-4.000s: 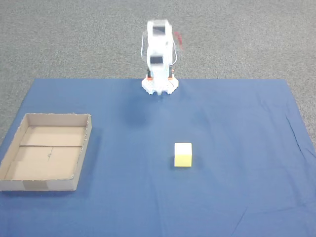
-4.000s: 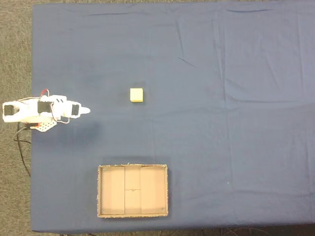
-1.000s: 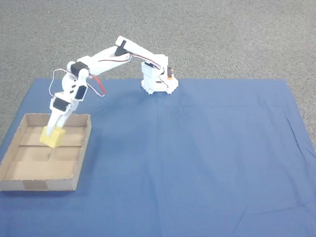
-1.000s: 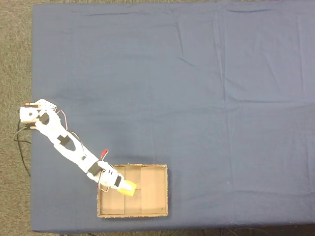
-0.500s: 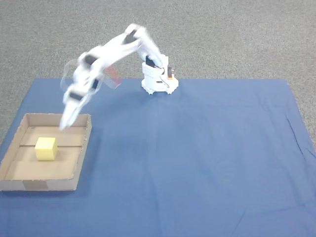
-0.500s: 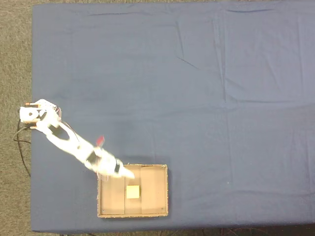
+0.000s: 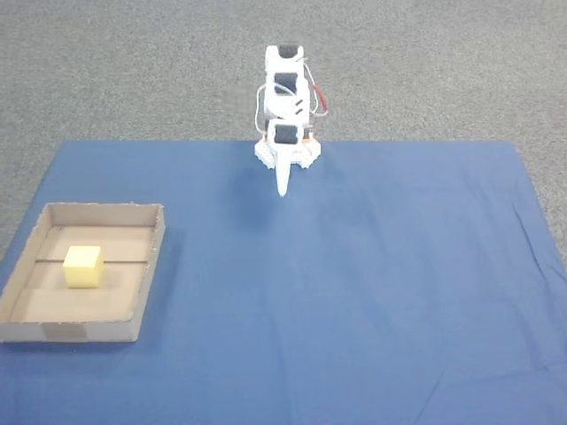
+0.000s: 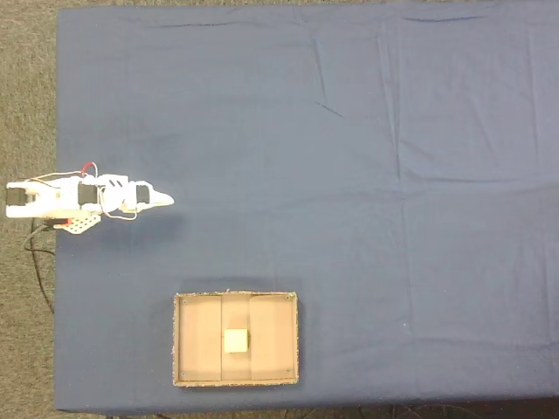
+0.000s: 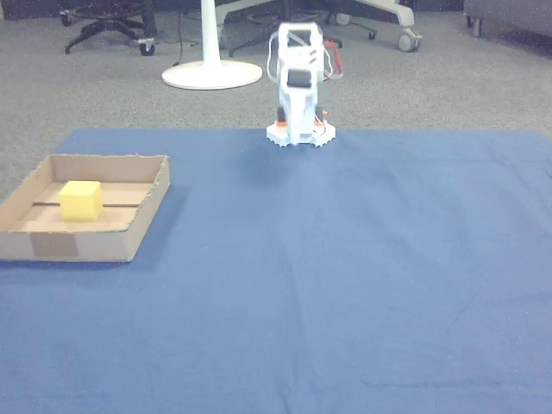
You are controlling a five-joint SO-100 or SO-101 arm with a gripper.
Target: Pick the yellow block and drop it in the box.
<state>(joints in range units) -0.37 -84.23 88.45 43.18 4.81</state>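
Observation:
The yellow block lies on the floor of the cardboard box, near its middle, and nothing touches it. From above, the block sits centred in the box; in the other view the block is towards the far side of the box. My white arm is folded over its base, far from the box. Its gripper points down at the cloth with its fingers together and nothing in them. Seen from above, the gripper points right from the base.
A blue cloth covers the work area, with grey carpet around it. Black cables trail from the arm's base. In the other view a white round pedestal and chair legs stand behind the arm.
The gripper let go of the block, which now rests in the box. The arm has swung away from the box's corner and folded back over its base.

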